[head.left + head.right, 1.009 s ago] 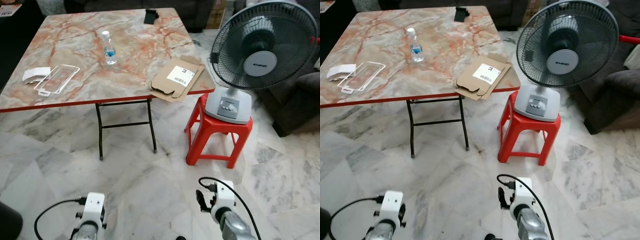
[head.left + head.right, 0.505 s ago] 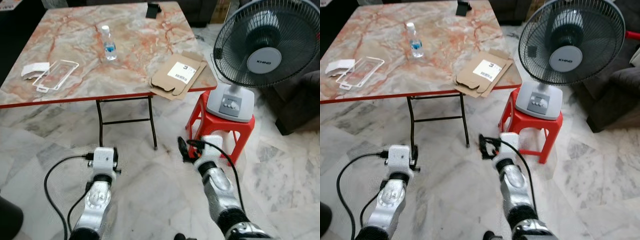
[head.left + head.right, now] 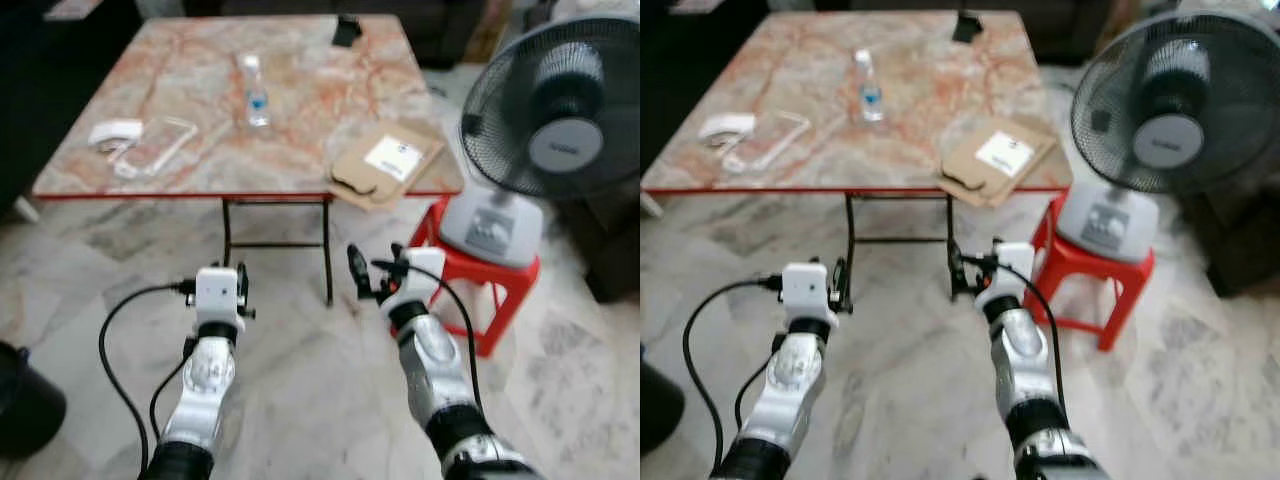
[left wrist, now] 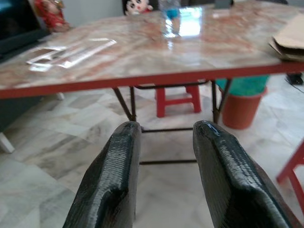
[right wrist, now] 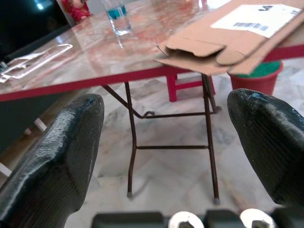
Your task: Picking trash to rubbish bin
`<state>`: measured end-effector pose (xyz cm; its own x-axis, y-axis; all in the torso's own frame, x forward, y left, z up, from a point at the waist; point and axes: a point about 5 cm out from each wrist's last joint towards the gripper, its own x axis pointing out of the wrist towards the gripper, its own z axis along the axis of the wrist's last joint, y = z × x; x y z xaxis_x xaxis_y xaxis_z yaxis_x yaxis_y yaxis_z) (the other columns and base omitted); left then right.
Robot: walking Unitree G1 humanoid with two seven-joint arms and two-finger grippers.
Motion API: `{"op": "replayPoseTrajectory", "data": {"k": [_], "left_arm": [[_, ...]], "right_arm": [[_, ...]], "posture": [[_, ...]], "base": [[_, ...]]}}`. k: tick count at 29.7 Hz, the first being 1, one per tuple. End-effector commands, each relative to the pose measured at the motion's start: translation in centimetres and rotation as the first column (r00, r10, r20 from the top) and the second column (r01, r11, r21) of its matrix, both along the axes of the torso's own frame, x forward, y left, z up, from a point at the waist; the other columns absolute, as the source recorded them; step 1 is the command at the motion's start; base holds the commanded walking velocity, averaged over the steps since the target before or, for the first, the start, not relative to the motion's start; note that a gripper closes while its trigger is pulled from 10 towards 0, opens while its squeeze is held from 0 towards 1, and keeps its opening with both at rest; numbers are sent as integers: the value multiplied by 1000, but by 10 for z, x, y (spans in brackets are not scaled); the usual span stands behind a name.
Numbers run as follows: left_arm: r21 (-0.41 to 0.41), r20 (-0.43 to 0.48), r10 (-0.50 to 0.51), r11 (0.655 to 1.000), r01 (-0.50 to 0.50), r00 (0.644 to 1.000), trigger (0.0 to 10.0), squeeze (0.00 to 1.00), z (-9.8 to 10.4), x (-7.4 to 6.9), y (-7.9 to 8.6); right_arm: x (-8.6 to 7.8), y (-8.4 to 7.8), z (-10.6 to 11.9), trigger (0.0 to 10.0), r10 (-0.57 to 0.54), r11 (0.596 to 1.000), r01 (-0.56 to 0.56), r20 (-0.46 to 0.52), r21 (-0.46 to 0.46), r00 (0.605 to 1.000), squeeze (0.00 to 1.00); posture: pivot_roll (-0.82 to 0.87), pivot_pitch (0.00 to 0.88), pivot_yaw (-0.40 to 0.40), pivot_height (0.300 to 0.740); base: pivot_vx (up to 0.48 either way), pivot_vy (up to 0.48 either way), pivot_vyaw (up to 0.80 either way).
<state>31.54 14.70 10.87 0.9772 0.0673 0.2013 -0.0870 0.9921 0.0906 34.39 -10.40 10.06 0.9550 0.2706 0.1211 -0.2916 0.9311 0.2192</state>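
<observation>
A flattened cardboard box (image 3: 388, 165) with a white label lies on the marble table (image 3: 320, 110), overhanging its near right edge. A small plastic water bottle (image 3: 255, 92) stands mid-table. Clear plastic packaging (image 3: 155, 145) and a white scrap (image 3: 113, 131) lie at the left end. Both arms are raised before the table's front edge, at about tabletop height. My left gripper (image 3: 241, 283) is open and holds nothing, its fingers (image 4: 118, 161) pointing toward the table. My right gripper (image 3: 375, 272) is open wide and points toward the cardboard box (image 5: 228, 33).
A black bin (image 3: 25, 410) stands on the floor at the lower left. A fan (image 3: 555, 130) sits on a red stool (image 3: 500, 290) right of the table. An orange and green bucket (image 4: 240, 97) and another red stool (image 4: 178, 95) stand beyond the table legs.
Both arms have risen from the bottom of the view to just before the table edge. The camera has shifted, so the table sits further right and more of the bin has come into view.
</observation>
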Motion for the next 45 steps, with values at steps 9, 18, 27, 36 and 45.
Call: {"op": "replayPoseTrajectory", "data": {"k": [9, 18, 27, 36, 45], "left_arm": [[5, 0, -10, 1000, 10, 1000, 10000, 0, 7, 2, 0], [13, 14, -27, 1000, 27, 1000, 10000, 0, 12, 3, -4], [16, 24, -28, 999, 28, 999, 10000, 0, 16, 3, -4], [14, 34, -24, 1000, 23, 999, 10000, 0, 20, 3, -4], [12, 36, -23, 1000, 23, 999, 10000, 0, 20, 2, -5]], "right_arm": [[3, -2, 4, 10000, -22, 1000, 22, -8, 21, 1000, 0], [4, 0, 8, 10000, -25, 999, 25, 8, 42, 1000, 0], [4, 2, 8, 10000, -24, 999, 23, 4, 43, 1000, 0], [3, 4, 10, 10000, -2, 1000, 2, 28, 9, 1000, 0], [3, 3, 9, 10000, -13, 999, 13, 17, 47, 1000, 0]], "posture": [[70, 159, -7, 740], [73, 172, -6, 740], [77, 176, -6, 740], [76, 176, -9, 740], [77, 178, -11, 740]], "base": [[275, 0, 0], [282, 0, -420], [282, 0, 0], [288, 0, 267], [297, 0, 89]]}}
